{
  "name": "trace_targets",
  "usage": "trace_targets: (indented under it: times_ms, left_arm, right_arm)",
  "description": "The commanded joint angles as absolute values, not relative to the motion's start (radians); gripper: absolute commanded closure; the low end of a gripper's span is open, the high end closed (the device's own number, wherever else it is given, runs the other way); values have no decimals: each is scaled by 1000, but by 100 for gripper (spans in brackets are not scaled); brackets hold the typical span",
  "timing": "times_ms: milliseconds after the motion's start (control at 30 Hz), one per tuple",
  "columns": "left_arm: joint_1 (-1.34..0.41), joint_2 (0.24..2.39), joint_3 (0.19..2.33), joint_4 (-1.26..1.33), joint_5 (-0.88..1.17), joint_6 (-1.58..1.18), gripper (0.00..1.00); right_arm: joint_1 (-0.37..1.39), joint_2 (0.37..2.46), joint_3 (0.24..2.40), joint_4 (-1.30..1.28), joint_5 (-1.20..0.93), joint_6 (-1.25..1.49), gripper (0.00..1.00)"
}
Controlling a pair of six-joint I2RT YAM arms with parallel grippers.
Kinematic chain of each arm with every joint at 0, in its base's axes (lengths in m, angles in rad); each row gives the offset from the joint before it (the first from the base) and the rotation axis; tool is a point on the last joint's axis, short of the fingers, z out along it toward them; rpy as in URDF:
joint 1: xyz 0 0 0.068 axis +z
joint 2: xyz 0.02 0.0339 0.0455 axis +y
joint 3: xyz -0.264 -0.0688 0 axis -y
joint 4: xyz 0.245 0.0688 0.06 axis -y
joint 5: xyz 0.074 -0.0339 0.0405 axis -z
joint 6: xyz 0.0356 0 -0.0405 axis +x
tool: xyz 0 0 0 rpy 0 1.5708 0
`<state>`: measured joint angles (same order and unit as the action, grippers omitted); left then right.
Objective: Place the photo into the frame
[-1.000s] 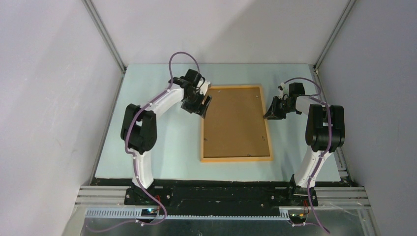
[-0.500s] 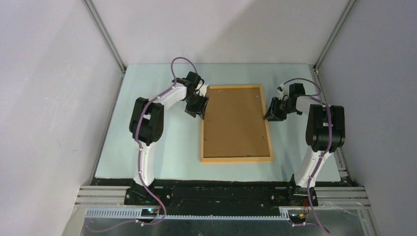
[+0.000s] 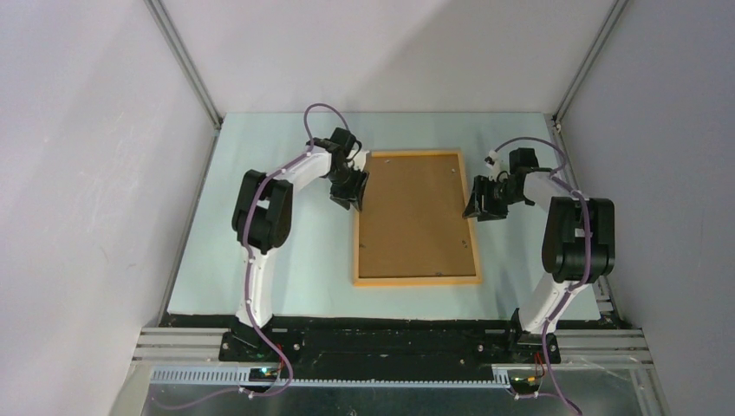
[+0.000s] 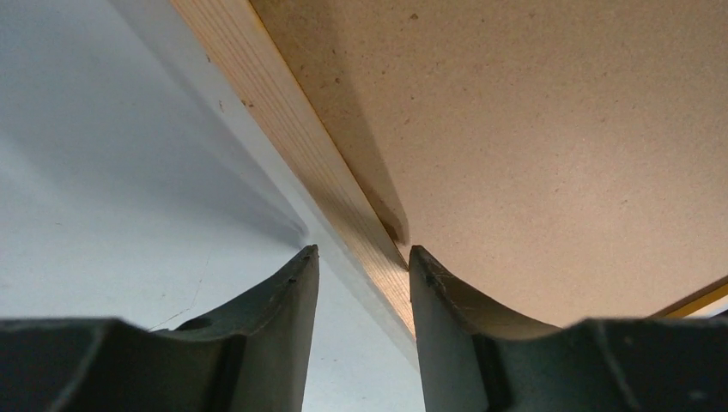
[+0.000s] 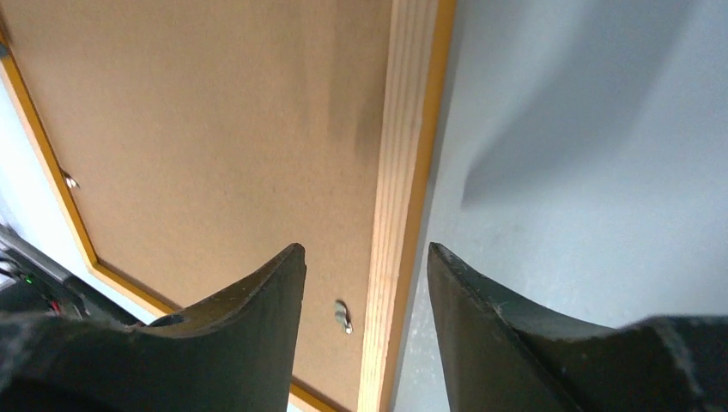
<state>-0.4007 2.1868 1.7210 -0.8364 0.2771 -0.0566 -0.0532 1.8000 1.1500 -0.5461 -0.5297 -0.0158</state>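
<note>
The frame lay flat on the bench, back upward, its long side running away from the arm bases; a brown backing board sat within its rails and covered the whole opening. The photo was not seen in any view; whether it lay beneath the board could not be told. A small metal tab showed at the inner edge of the right rail, over the board.

Judgement on handling: the frame appeared light and stiff, with thin wooden rails; these would best be taken across a rail's width, near mid-length, to avoid twisting. The board looked thin and rigid, seated flush, so it offered little edge to catch. The photo, being paper, would be limp and easily creased; its white border is the place to hold it.

The left pincer stood at the upper left rail, jaws apart, straddling it: one finger on the bench side, the other at the board's edge; no clamping was evident. The right pincer hung over the upper right rail, jaws apart, the rail visible between them; it held nothing.
</note>
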Motion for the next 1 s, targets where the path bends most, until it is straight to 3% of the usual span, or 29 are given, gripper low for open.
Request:
trace_targets:
  times_ms: [0,500,967]
  left_arm:
    - [-396,2193,1755,-831,303,-75,54]
    - [-396,2203,1743,-831,317,-80,69]
    - [-396,2206,1738,-831,317,-80,79]
  right_arm:
    - [-29,1719,1123,-618,-479,-115,40]
    - [109,1635,1014,-657,-310,-215,39]
    - [117,1642,989,-655,-290,-211,42]
